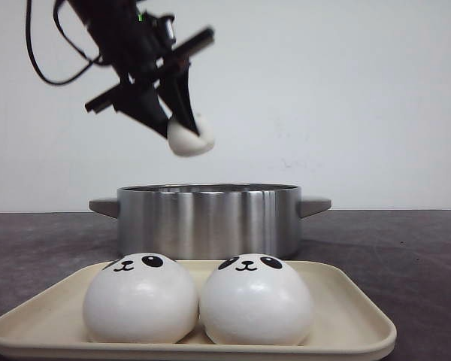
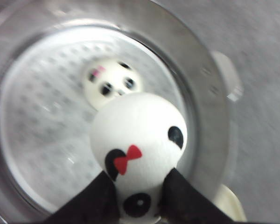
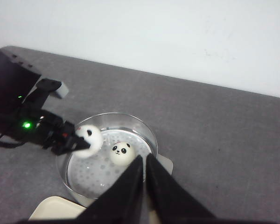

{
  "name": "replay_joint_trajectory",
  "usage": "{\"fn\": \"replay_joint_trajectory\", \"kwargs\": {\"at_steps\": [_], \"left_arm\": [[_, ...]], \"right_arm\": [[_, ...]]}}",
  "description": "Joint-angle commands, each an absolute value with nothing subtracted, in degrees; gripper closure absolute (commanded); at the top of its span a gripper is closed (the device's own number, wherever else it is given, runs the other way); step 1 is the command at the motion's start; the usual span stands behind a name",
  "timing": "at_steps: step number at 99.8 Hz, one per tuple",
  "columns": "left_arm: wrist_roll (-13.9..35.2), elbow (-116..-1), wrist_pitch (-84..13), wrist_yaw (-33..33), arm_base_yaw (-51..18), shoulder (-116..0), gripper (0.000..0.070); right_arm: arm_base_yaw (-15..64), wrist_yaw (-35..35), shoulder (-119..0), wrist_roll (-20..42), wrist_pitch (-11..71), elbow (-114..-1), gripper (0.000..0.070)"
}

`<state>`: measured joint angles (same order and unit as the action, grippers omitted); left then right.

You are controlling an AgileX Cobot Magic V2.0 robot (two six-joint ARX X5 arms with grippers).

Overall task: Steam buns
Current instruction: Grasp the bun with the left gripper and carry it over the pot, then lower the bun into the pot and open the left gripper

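Two buns [image 1: 199, 301] wait on the tray [image 1: 361, 323] nearest the camera. Behind, one bun [image 3: 122, 152] already sits in the pot [image 1: 209, 218]; above it the left gripper [image 1: 182, 124], jaws clamped, carries another bun [image 1: 189, 138]. Right gripper [image 3: 143, 161]: jaws together, empty.

A tray [image 1: 346, 320] sits nearest on the table [image 1: 406, 248], with two buns [image 1: 140, 298] side by side on it, touching. Just behind the tray stands a pot [image 1: 209, 219] with one bun [image 3: 121, 152] lying inside. Above the pot's left part, the left gripper [image 1: 182, 120] holds a fourth bun [image 1: 189, 138] in the air.
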<state>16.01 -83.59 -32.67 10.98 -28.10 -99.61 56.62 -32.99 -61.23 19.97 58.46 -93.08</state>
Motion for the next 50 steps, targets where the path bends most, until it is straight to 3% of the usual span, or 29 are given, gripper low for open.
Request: {"fn": "replay_joint_trajectory", "kwargs": {"at_steps": [1, 50], "left_arm": [[15.44, -84.49, -30.04, 9.65, -28.16, -101.84, 0.0696], [15.4, -84.97, -24.08, 7.2, -26.61, -111.07, 0.0696]], "right_arm": [[57.36, -32.99, -62.3, 20.62, 57.95, -94.17, 0.0699], [57.43, -33.01, -64.01, 20.58, 58.85, -94.17, 0.0699]]}}
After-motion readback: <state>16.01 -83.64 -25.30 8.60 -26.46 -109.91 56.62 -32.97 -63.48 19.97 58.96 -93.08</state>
